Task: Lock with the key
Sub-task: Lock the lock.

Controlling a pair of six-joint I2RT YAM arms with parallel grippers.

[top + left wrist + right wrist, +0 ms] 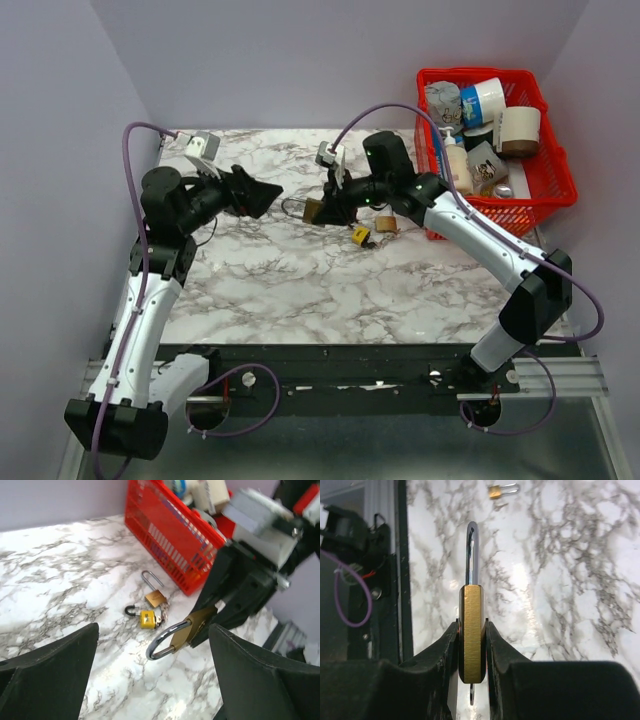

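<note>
**Left jaws released, right jaws clamped on the closed padlock above the table**

Left side. My left gripper (268,200) hangs over the marble table (300,300), pointing to the right. Its fingers (55,675) are spread wide and grasp nothing. In the left wrist view they are cut off by the lower edge, so only their dark inner faces show.

Centre. The brass padlock (471,630) is held off the table, just beyond the left fingertips and apart from them. My right gripper (335,205) pinches its body by the two flat sides. The shackle (471,555) points toward the left gripper. In the left wrist view both legs run into the body, so the lock looks closed. From the right wrist I see the padlock edge-on only, and its keyhole face is hidden. A thin dark piece (471,696) pokes out below the body between the fingers, and I cannot tell whether it is the key.

Right of centre. A yellow padlock (146,619) and a smaller brass padlock (156,598) lie on the table just beside each other, both with open shackles. Something small and metallic sits between them, too small to identify.

Far right. A red basket (548,195) stands at the table's corner, packed with rolls and bottles. The right arm covers part of its near wall.
</note>
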